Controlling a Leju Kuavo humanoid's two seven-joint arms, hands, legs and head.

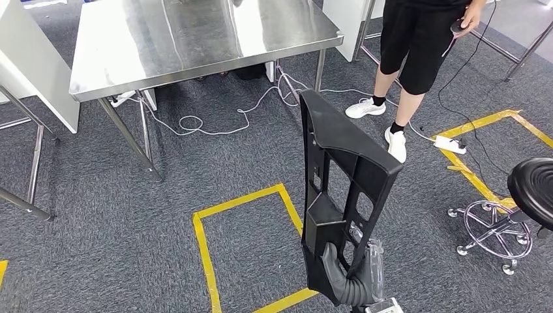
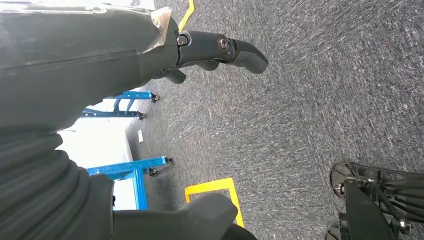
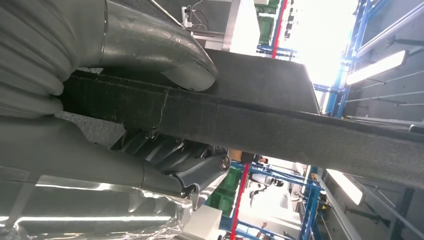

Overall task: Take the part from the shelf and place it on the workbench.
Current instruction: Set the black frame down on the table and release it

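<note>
The part (image 1: 339, 189) is a long black plastic frame with cut-outs, held upright above the carpet in the head view. My right hand (image 1: 345, 277) grips its lower end, thumb on the near face. In the right wrist view the part (image 3: 280, 115) runs across the picture with my thumb (image 3: 165, 55) on one side and the dark fingers (image 3: 175, 157) curled on the other. The steel workbench (image 1: 117, 59) stands ahead to the left, its top bare. My left hand (image 2: 215, 50) hangs over the carpet with fingers loosely apart, holding nothing.
A person (image 1: 417, 45) in black shorts stands at the workbench's right end. White cables (image 1: 215, 124) lie under the bench. Yellow tape (image 1: 215, 248) marks a square on the floor. A black stool (image 1: 522, 202) on castors stands at right, and a power strip (image 1: 450, 143) lies near it.
</note>
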